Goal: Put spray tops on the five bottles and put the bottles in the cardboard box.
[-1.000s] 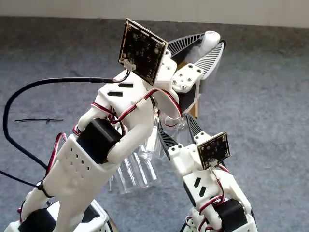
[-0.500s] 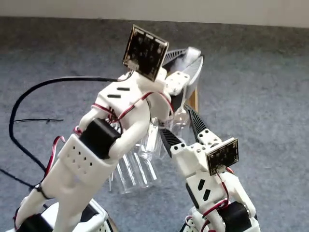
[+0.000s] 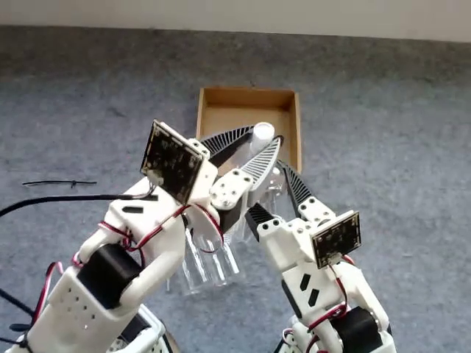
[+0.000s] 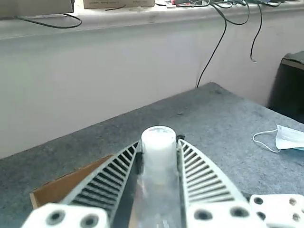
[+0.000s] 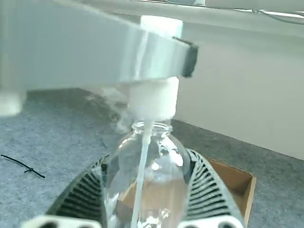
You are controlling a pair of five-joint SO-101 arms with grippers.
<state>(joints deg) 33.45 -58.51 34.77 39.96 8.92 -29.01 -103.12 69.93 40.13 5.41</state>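
White spray top (image 3: 263,133), clamped in the left gripper (image 4: 159,143), hangs over the clear bottle (image 5: 159,187). The right gripper (image 5: 147,160) clamps that bottle. The cardboard box (image 3: 217,110) lies at twelve o'clock.

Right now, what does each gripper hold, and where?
Left gripper clamps the white plastic spray top by its sides; right gripper grips the clear bottle around its body.

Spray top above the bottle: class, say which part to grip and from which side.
Probably the spray top's white head, pinched across its round sides, coming level from the side as the left pincer does. That leaves the tube hanging straight into the bottle's open neck.
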